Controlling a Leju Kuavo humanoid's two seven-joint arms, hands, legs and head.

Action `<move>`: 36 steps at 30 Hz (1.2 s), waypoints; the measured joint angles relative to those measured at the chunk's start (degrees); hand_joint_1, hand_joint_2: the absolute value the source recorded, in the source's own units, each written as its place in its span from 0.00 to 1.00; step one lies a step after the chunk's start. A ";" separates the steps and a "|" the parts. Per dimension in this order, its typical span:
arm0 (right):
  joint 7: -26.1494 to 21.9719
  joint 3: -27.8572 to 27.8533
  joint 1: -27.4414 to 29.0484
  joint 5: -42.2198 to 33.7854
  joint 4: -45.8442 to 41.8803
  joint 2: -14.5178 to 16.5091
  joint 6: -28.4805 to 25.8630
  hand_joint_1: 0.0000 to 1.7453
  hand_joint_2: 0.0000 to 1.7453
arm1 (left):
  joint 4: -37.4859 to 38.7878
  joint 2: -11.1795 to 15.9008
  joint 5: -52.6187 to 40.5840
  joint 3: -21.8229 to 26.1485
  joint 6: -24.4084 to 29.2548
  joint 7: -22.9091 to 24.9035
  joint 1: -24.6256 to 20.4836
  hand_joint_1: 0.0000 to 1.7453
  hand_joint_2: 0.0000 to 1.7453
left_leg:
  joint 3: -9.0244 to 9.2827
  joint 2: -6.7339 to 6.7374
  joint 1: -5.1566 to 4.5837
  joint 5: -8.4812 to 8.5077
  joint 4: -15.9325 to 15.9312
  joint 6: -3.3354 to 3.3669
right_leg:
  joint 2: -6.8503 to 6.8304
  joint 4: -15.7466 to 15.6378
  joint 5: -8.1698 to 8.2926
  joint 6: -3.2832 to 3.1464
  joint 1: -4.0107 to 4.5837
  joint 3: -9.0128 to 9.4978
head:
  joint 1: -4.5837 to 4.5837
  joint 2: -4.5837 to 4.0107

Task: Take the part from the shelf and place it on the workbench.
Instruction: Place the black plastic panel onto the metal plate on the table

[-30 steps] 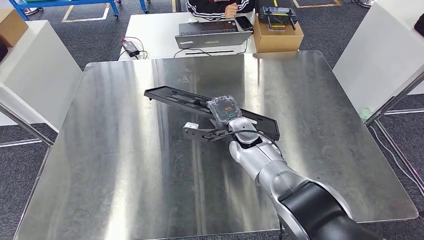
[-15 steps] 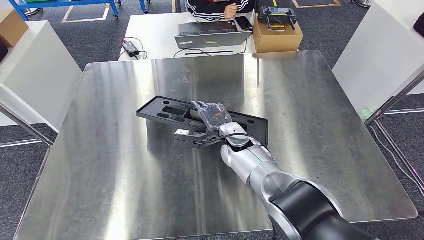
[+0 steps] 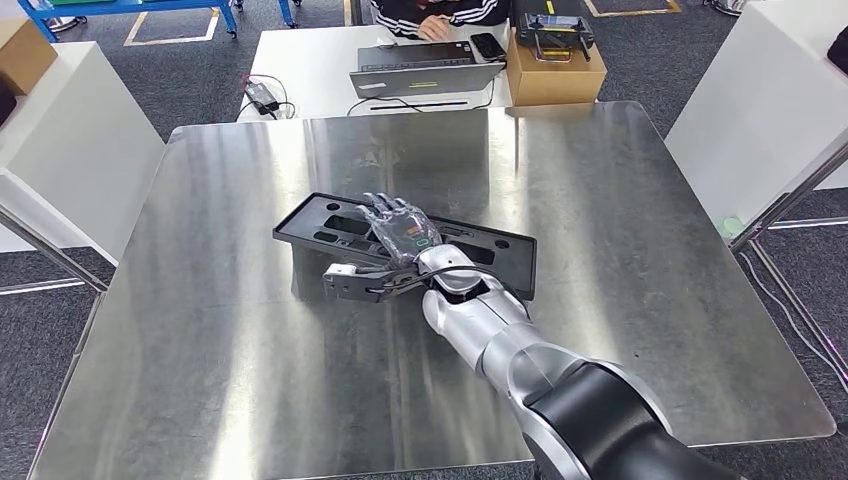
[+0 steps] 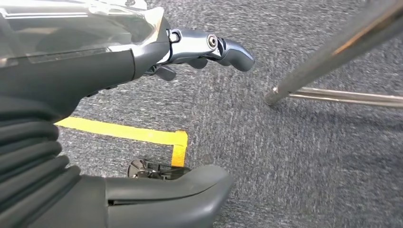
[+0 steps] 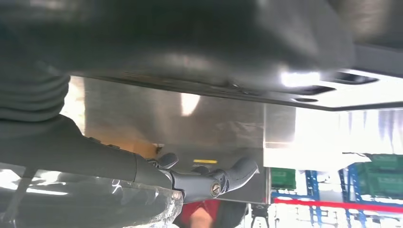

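Head view: a flat black tray (image 3: 330, 226) lies near the centre of the shiny metal tabletop (image 3: 200, 330). The right robot hand (image 3: 402, 232) rests across it with fingers spread, holding nothing. At twelve o'clock, beyond the tabletop, stand a laptop (image 3: 425, 65) and a cardboard box (image 3: 555, 75).

Left wrist view: the left robot hand (image 4: 142, 114) hangs over grey carpet (image 4: 294, 156), fingers apart, holding nothing.

Right wrist view: the tray's slotted top face shows at the right, beyond the thumb's tip.

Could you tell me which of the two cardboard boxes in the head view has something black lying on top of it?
The cardboard box beside the laptop behind the workbench; the other box, far left, has a bare top.
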 joint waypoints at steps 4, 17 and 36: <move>-1.28 -0.50 -0.35 -1.22 -0.03 0.97 0.49 0.00 0.00 | 0.00 0.03 -0.26 0.41 0.27 0.00 0.37 0.00 0.00 | 0.01 0.00 0.00 0.00 0.00 0.00 | 0.00 0.00 0.00 0.00 0.00 0.01 | 0.00 0.00; -17.19 -5.03 4.70 -31.16 -16.43 2.63 10.50 0.00 0.00 | 0.00 0.20 -2.50 2.24 1.65 -0.02 1.24 0.00 0.00 | 0.04 -0.01 -0.02 0.00 0.00 -0.01 | -0.01 0.00 -0.01 0.00 0.00 0.01 | 0.00 0.00; -23.77 -3.57 25.55 -65.94 -55.42 -2.79 28.03 0.00 0.00 | -0.02 0.63 -4.05 3.32 3.85 -0.14 1.65 0.00 0.00 | 0.03 0.00 -0.05 -0.15 -0.01 -0.06 | 0.01 -0.03 -0.03 0.01 -0.02 0.02 | 0.00 0.00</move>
